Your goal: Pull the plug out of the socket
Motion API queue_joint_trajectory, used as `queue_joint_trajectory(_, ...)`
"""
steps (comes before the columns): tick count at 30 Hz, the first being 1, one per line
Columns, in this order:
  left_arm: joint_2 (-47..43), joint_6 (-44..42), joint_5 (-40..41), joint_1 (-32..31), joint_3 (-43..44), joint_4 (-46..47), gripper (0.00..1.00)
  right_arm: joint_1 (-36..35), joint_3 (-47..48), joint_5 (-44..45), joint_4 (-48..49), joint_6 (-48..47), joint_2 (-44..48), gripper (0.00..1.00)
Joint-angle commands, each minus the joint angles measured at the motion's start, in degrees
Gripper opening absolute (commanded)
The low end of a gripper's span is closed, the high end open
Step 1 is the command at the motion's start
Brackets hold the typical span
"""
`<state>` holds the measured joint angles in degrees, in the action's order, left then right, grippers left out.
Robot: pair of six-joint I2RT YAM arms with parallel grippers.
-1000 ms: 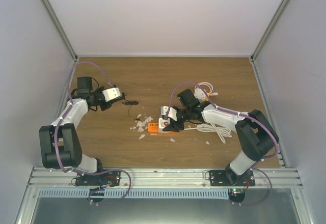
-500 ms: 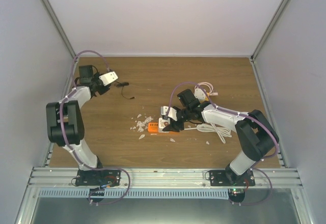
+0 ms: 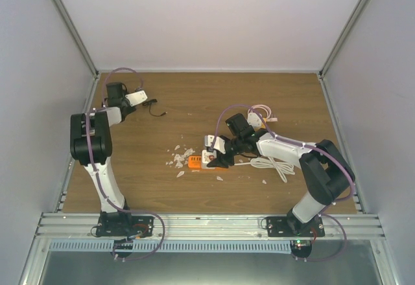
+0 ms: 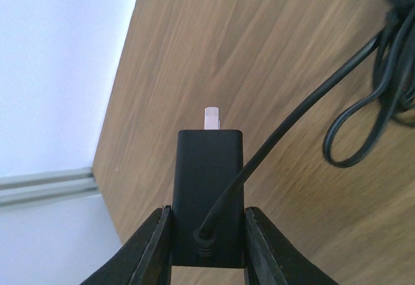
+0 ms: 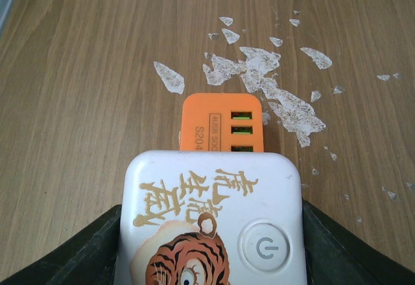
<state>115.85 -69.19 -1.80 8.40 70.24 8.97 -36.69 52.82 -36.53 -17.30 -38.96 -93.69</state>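
Plug (image 4: pixel 209 188) is out with its prong bare, over the table's (image 4: pixel 259 39) far-left corner and well apart from the socket (image 5: pixel 211 220). Judged next: lower it flat before releasing, and mind the trailing cable (image 4: pixel 363 123) so it does not snag. Left gripper (image 4: pixel 207 236) has narrow jaws clamped on the plug body's two sides; right gripper (image 5: pixel 211 249) is part-open, gripping the white socket block by its sides.

Left fingers (image 4: pixel 148 251) pinched shut; right fingers (image 5: pixel 74 259) clamped
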Motion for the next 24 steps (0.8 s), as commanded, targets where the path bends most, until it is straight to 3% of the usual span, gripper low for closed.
queue_joint_trajectory(1,3.44,-5.78,7.87,0.43,1.38,9.80,0.22,0.74,-2.07,5.32,-9.68,0.55,-2.90,0.11)
queue_joint_trajectory(7,6.06,-6.93,10.07,0.47,1.97,12.03,0.25,0.77,-1.88,5.09,-9.64,0.64,-3.16,0.11)
queue_joint_trajectory(16,4.76,-5.15,6.78,0.75,2.24,5.48,0.55,0.74,-1.44,4.80,-9.58,1.08,-3.17,0.12)
queue_joint_trajectory(24,1.25,-2.95,2.35,1.37,2.40,-3.54,0.69,0.61,-0.86,4.59,-9.30,1.58,-3.51,0.13)
